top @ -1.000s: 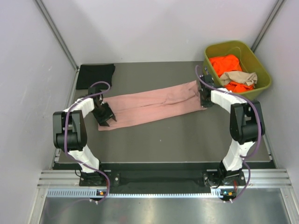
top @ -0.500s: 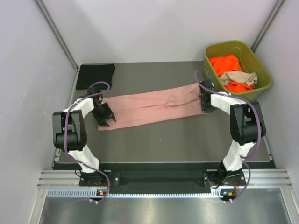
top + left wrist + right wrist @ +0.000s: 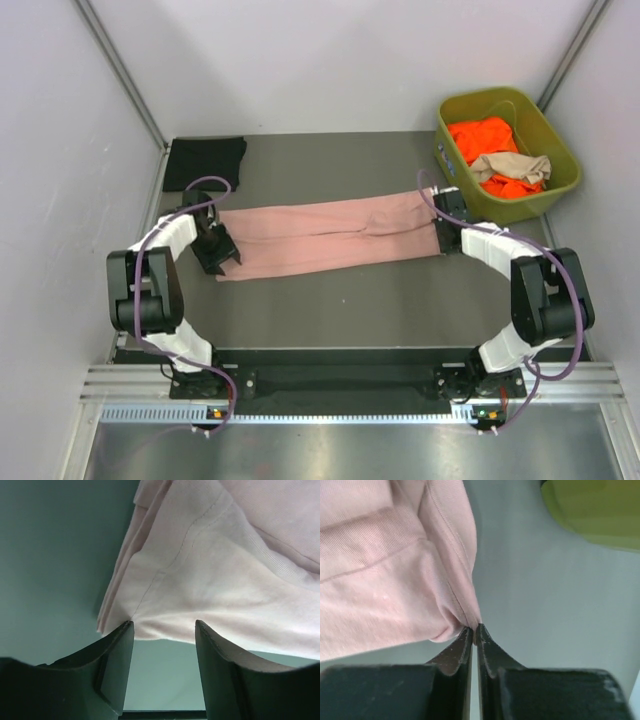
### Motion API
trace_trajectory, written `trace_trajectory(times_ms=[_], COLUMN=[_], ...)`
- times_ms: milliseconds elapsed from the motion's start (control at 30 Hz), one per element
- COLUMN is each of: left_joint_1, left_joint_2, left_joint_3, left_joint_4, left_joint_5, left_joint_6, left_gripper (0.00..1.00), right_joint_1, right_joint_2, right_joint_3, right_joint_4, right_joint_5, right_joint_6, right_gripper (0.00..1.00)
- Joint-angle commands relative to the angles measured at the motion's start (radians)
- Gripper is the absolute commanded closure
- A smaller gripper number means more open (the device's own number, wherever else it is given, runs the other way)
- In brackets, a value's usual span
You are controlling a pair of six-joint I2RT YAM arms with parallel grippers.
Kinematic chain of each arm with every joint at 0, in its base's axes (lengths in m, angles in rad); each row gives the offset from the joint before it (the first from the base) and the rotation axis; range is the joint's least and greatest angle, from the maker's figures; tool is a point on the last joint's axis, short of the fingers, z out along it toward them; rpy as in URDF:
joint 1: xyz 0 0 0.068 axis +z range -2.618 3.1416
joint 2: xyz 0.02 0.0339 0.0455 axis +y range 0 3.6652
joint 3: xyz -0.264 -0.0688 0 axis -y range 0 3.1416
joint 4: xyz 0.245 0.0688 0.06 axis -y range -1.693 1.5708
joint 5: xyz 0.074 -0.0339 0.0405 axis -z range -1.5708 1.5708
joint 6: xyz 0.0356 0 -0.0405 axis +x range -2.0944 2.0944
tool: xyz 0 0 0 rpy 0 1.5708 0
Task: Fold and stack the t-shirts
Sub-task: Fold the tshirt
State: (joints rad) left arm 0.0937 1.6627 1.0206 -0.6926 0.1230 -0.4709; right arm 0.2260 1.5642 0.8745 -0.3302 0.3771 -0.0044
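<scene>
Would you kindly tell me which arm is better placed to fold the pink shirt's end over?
Right, probably: the right gripper is shut on one end of the pink shirt, while the left gripper stands open at the other, holding nothing.

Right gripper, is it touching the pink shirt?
Touching. The right wrist view shows the right gripper pinching the edge of the dusty pink cloth t-shirt.

Olive-green bin (image 3: 490,100) at far right corner, dark grey table (image 3: 350,300)

A shirt (image 3: 330,236) lies stretched left to right mid-table (image 3: 380,300) — a folded shirt (image 3: 204,162) far left, a bin (image 3: 488,98) holding shirts (image 3: 485,135) far right.
</scene>
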Motion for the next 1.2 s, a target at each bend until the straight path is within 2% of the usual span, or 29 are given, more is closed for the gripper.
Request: trace_trajectory(times_ms=[0,33,133,233,300,333,500,567,700,867,1167], left_joint_1=[0.009,0.008,0.008,0.003,-0.005,-0.015,-0.049,-0.057,-0.058,-0.058,-0.058], left_joint_2=[-0.096,-0.115,-0.185,-0.241,-0.251,-0.25,-0.23,-0.227,-0.218,-0.196,-0.167], left_joint_3=[0.012,0.016,0.022,0.009,-0.005,-0.017,-0.033,-0.031,-0.036,-0.031,-0.016], left_joint_4=[-0.028,-0.028,0.007,0.074,0.131,0.146,0.189,0.191,0.2,0.191,0.174], left_joint_5=[0.001,0.013,0.105,0.232,0.291,0.329,0.353,0.353,0.353,0.351,0.36], left_joint_6=[0.038,0.043,0.066,0.071,0.064,0.061,0.048,0.046,0.041,0.051,0.074], left_gripper=[0.43,0.42,0.42,0.41,0.41,0.41,0.42,0.42,0.42,0.43,0.43], right_joint_1=[-0.005,-0.005,-0.007,-0.007,-0.005,-0.004,0.074,0.123,0.194,0.233,0.256], right_joint_2=[-0.038,-0.038,-0.03,0.002,0.045,0.066,0.291,0.342,0.492,0.563,0.606], right_joint_3=[0.044,0.066,0.174,0.305,0.392,0.423,0.687,0.766,0.9,0.966,0.939], right_joint_4=[-0.001,-0.022,-0.113,-0.162,-0.162,-0.159,-0.251,-0.291,-0.383,-0.434,-0.408], right_joint_5=[0.055,0.054,0.048,-0.006,-0.088,-0.125,-0.263,-0.265,-0.254,-0.221,-0.167], right_joint_6=[-0.022,-0.01,0.042,0.092,0.106,0.125,0.291,0.386,0.483,0.553,0.589], right_gripper=[0.92,0.8,0.63,0.59,0.59,0.63,0.69,0.72,0.65,0.62,0.67])
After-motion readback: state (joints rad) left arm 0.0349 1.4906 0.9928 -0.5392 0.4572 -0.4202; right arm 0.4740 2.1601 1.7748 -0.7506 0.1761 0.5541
